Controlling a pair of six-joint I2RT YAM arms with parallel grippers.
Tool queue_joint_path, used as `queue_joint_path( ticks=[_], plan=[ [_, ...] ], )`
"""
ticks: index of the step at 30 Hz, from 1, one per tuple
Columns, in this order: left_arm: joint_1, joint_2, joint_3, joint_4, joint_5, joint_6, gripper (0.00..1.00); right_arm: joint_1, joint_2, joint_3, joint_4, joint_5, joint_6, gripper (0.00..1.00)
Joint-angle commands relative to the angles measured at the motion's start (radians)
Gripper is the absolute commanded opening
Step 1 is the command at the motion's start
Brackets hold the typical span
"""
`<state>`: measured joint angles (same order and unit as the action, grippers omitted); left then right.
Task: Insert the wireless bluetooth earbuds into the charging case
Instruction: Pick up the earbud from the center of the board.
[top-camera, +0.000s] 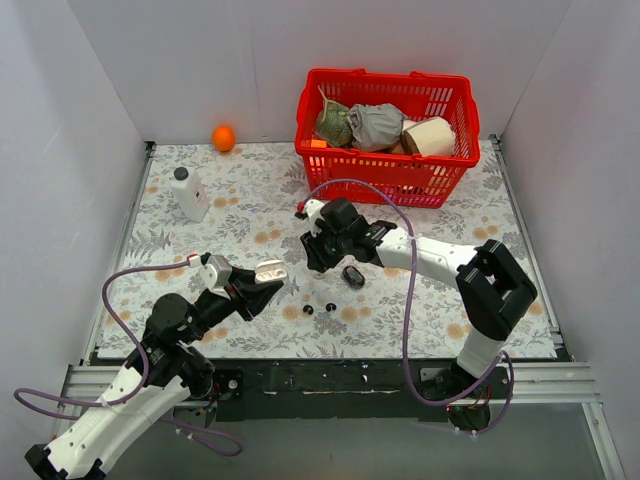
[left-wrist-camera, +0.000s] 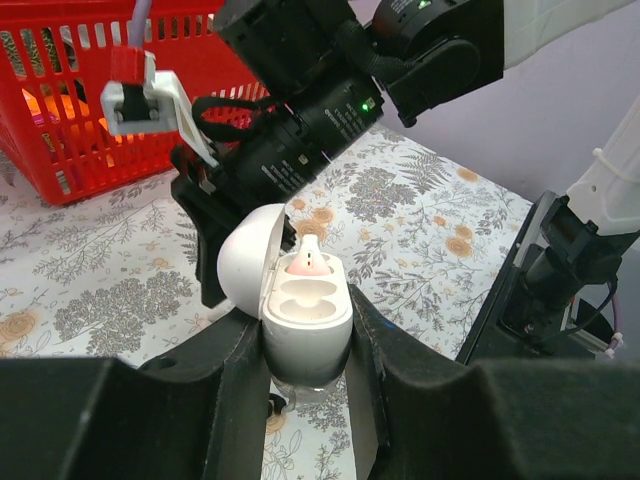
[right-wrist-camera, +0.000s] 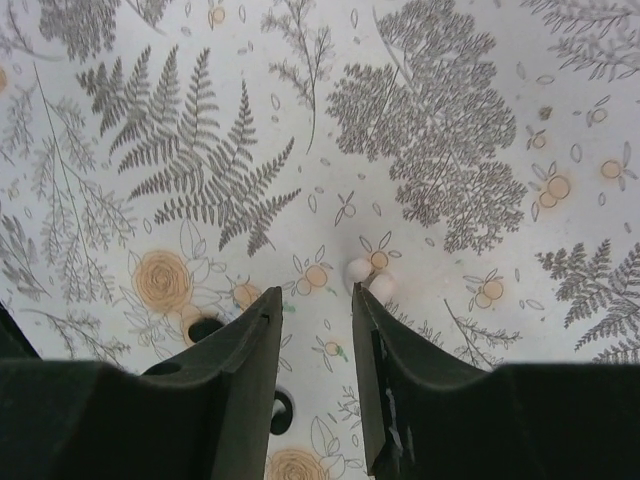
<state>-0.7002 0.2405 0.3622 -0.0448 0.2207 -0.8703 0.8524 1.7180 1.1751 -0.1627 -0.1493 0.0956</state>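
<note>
Two tiny black earbuds (top-camera: 308, 309) (top-camera: 331, 306) lie on the floral cloth between the arms. My left gripper (left-wrist-camera: 308, 345) is shut on the white charging case (left-wrist-camera: 305, 310), which it holds off the cloth with its lid (left-wrist-camera: 248, 262) open. A small pink-white piece (left-wrist-camera: 310, 262) sits at the case's far pocket, and the near pockets show empty. In the top view the case (top-camera: 272, 270) is left of my right gripper (top-camera: 318, 258). The right gripper (right-wrist-camera: 315, 295) hangs open above the cloth with nothing between its fingers. Two small black shapes (right-wrist-camera: 205, 328) (right-wrist-camera: 282, 410) peek out beside its left finger.
A black oval pebble-shaped object (top-camera: 353, 276) lies just right of the right gripper. Two small white round bits (right-wrist-camera: 370, 280) lie by its right fingertip. A red basket (top-camera: 386, 170) of items stands at the back, with a white bottle (top-camera: 189, 193) and an orange (top-camera: 223, 138) at the back left.
</note>
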Motion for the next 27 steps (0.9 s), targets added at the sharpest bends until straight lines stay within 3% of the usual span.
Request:
queue_joint_path(
  ticks=[1,8,10,12,15,27],
  plan=[
    [0.001,-0.014,0.026,0.014,0.003,0.010,0.00,0.022,0.012,-0.016,-0.086,-0.039,-0.091,0.43],
    [0.001,-0.020,0.026,0.006,0.016,-0.002,0.00,0.034,0.063,-0.042,-0.064,0.005,-0.091,0.41],
    [0.001,-0.023,0.023,0.005,0.014,-0.002,0.00,0.036,0.066,-0.046,-0.055,0.016,-0.085,0.31],
    [0.001,-0.026,0.024,0.003,0.017,-0.006,0.00,0.036,0.072,-0.046,-0.054,0.027,-0.079,0.13],
    [0.001,-0.024,0.024,0.000,0.019,-0.006,0.00,0.037,0.074,-0.057,-0.035,0.042,-0.057,0.01],
    [0.001,-0.013,0.023,-0.001,0.022,-0.009,0.00,0.039,0.163,0.000,-0.044,0.056,-0.028,0.01]
  ],
)
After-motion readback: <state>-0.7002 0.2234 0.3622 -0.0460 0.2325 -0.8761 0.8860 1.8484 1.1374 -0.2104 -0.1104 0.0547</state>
